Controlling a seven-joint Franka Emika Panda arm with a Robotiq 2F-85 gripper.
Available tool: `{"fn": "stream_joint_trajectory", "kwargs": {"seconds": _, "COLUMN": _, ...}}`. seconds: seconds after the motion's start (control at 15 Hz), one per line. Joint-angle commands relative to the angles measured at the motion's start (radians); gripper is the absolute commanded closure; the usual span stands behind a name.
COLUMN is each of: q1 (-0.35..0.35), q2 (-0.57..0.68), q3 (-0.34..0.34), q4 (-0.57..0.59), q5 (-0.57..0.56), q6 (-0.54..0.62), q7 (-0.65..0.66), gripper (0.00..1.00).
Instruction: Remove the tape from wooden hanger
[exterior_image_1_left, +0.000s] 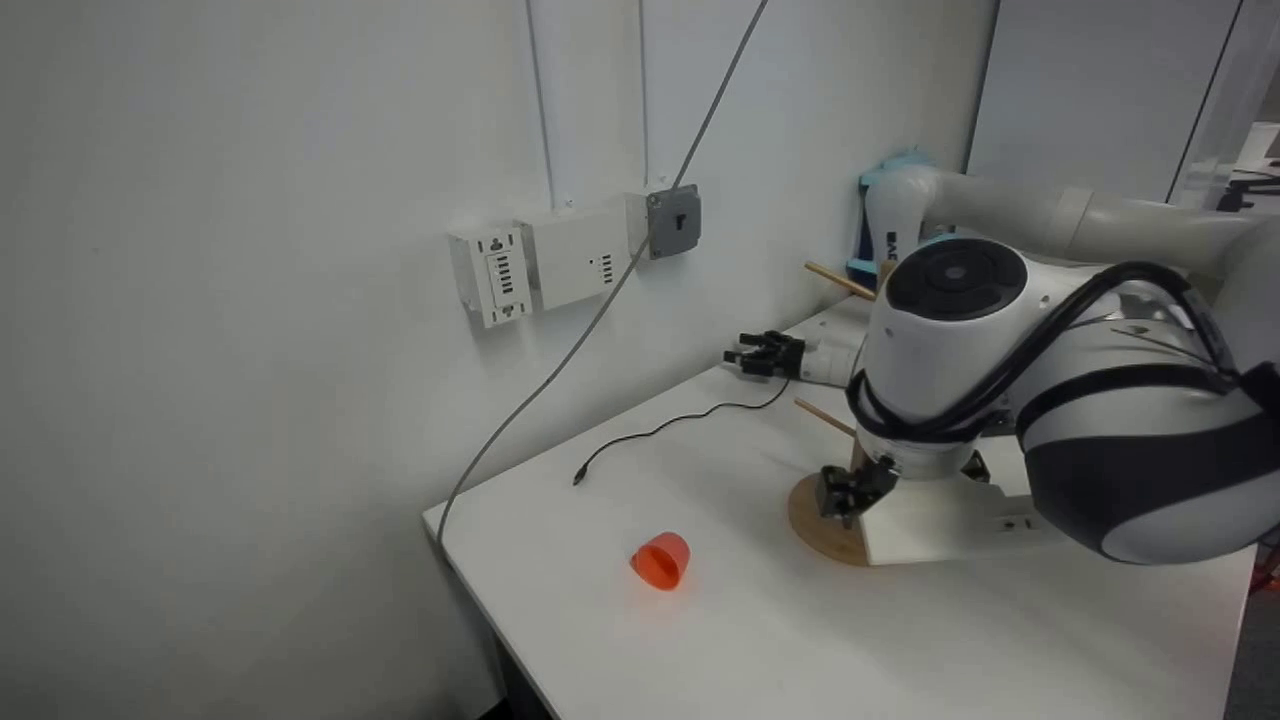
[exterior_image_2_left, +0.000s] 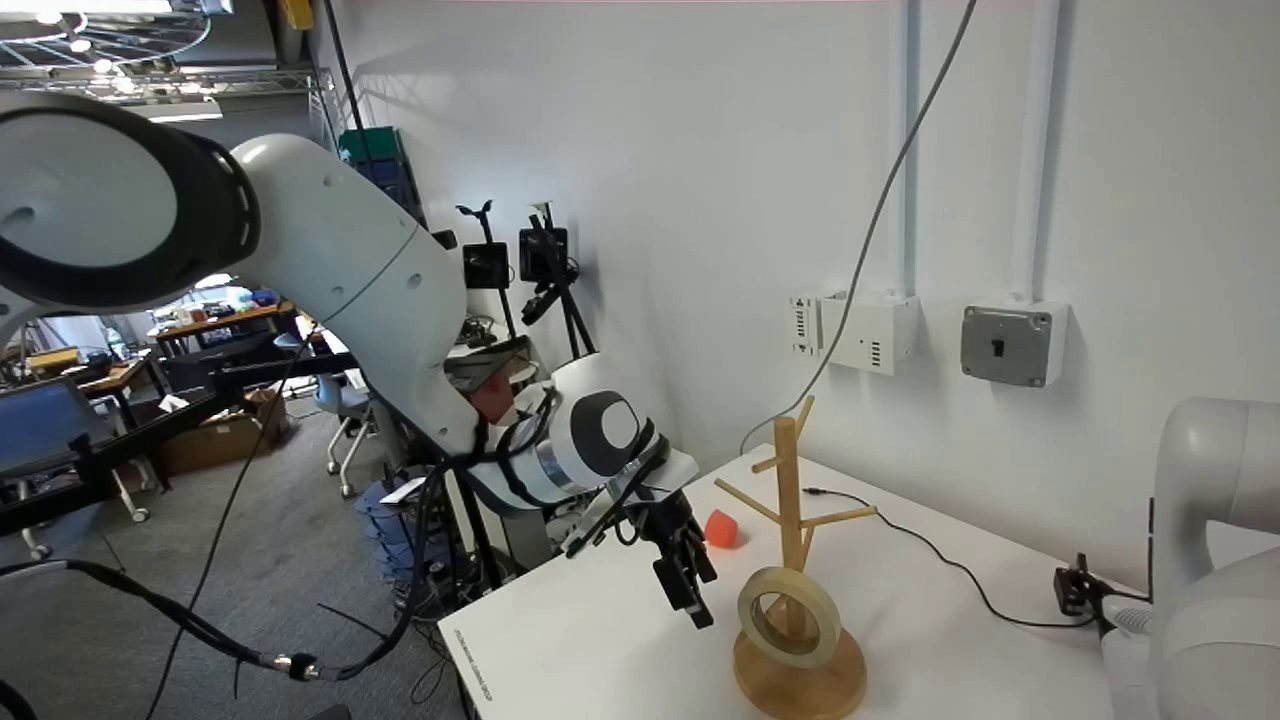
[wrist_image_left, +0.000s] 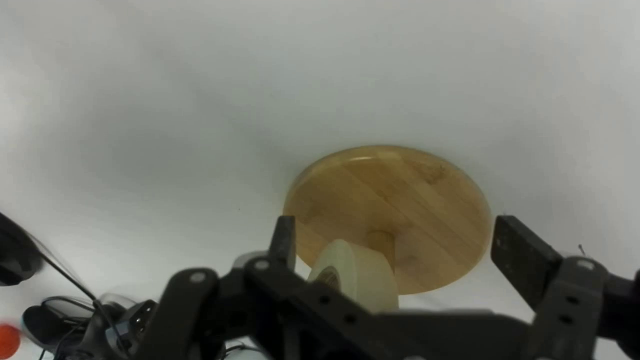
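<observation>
The wooden hanger stands upright on the white table; its pole and pegs show in an exterior view (exterior_image_2_left: 788, 480) and its round base in an exterior view (exterior_image_1_left: 822, 530) and the wrist view (wrist_image_left: 385, 190). The beige tape roll (exterior_image_2_left: 828, 618) hangs upright low beside the pole, above the base; its peg is mostly hidden. It is also in the wrist view (wrist_image_left: 372, 275), partly behind the gripper, and hidden in an exterior view behind the arm. My gripper (wrist_image_left: 395, 224) is open and empty, fingers wide apart, nearer its left finger to the tape. It points down beside the hanger (exterior_image_2_left: 690, 580), apart from the tape.
An orange cup lies on the table, in both exterior views (exterior_image_1_left: 662, 562) (exterior_image_2_left: 721, 529). A thin black cable (exterior_image_1_left: 680, 420) runs along the table near the wall. Another arm's black gripper (exterior_image_1_left: 770, 355) rests at the table's wall side. Hanger pegs stick out above the tape.
</observation>
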Motion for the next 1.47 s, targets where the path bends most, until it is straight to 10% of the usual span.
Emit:
{"fn": "stream_joint_trajectory", "kwargs": {"seconds": 0.0, "q1": 0.003, "q2": 0.001, "q3": -0.008, "q4": 0.002, "q5": -0.017, "q6": 0.008, "q7": 0.016, "gripper": 0.00}}
{"fn": "stream_joint_trajectory", "kwargs": {"seconds": 1.4, "q1": -0.017, "q2": -0.017, "q3": -0.056, "q4": -0.010, "q5": -0.064, "q6": 0.094, "q7": 0.020, "gripper": 0.00}}
